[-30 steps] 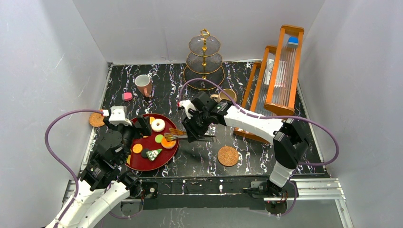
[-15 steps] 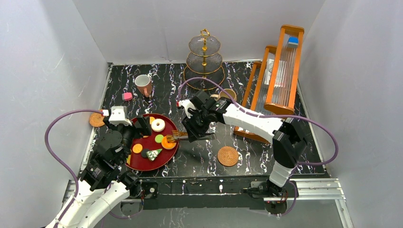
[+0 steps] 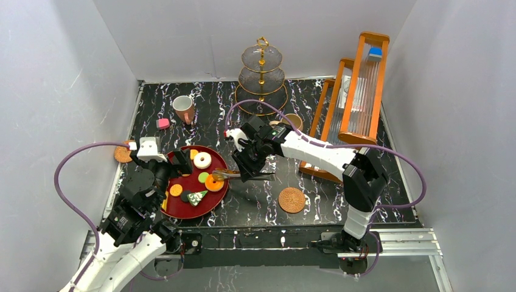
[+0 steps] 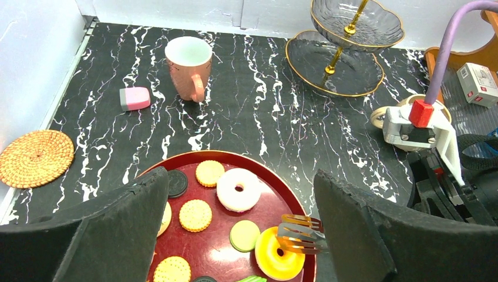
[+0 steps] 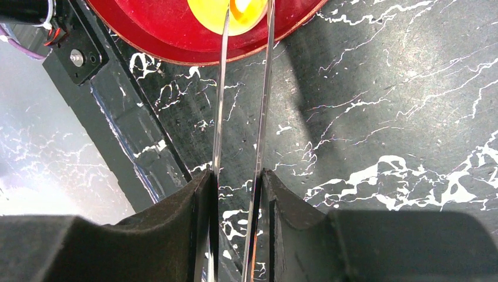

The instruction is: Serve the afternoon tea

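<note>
At the left edge of the tabletop lies a woven coaster (image 4: 36,158). Further back, toward the far left corner, a small pink block (image 4: 134,98) sits just beside a pinkish mug (image 4: 189,67) standing upright. The left claw (image 4: 238,176) hangs over the left part of the red tray (image 3: 210,204), its fingers spread wide with nothing between them. The tray rests by the near edge, left of the middle, and carries the toy pastries. There is a white donut (image 4: 239,189) on its far side, tan cookies (image 4: 195,215) around it, a green cake slice (image 3: 196,197) toward the front and a yellow donut (image 4: 275,259) at the right rim. Metal tongs (image 5: 220,88) reach in from the right, their toothed gold tips lying at the yellow donut's edge. Whether they actually grip it I cannot tell. The right claw (image 5: 235,176) is pressed onto the two arms of the tongs, pinching them, and hovers just off the tray's right rim. Behind that arm a tan mug (image 3: 293,120) stands in front of the gold three-tier stand (image 3: 261,79), which is at the middle of the far edge. A second coaster (image 3: 291,199) lies near the near edge, right of the middle. A stepped wooden rack (image 3: 359,85) runs along the right edge into the far right corner.
</note>
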Controlling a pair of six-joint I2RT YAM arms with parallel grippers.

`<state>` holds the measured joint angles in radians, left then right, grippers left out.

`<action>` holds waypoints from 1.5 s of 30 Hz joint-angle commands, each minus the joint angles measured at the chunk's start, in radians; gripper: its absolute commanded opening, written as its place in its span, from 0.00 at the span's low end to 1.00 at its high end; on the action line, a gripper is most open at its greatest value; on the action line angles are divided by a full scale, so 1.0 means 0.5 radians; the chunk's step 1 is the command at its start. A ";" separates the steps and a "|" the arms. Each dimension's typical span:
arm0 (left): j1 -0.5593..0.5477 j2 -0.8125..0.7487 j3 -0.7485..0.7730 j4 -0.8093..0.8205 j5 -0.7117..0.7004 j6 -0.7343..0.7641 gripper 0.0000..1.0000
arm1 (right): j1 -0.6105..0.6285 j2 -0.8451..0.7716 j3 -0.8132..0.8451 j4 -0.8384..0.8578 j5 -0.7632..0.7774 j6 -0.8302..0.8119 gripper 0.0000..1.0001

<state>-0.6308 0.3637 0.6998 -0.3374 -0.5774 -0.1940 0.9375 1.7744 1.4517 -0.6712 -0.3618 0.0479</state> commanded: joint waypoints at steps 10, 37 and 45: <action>-0.009 0.024 0.004 0.032 -0.042 -0.006 0.91 | 0.009 -0.172 0.051 0.108 0.082 0.019 0.34; -0.007 0.109 0.177 -0.085 0.043 -0.217 0.91 | -0.002 -0.063 0.300 0.330 0.327 0.190 0.31; -0.009 0.118 0.315 -0.149 0.047 -0.282 0.91 | -0.011 -0.022 0.396 0.315 0.401 0.219 0.30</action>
<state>-0.6308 0.4175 0.7998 -0.4011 -0.5545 -0.3069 0.9367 1.7607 1.5826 -0.5446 -0.1909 0.1402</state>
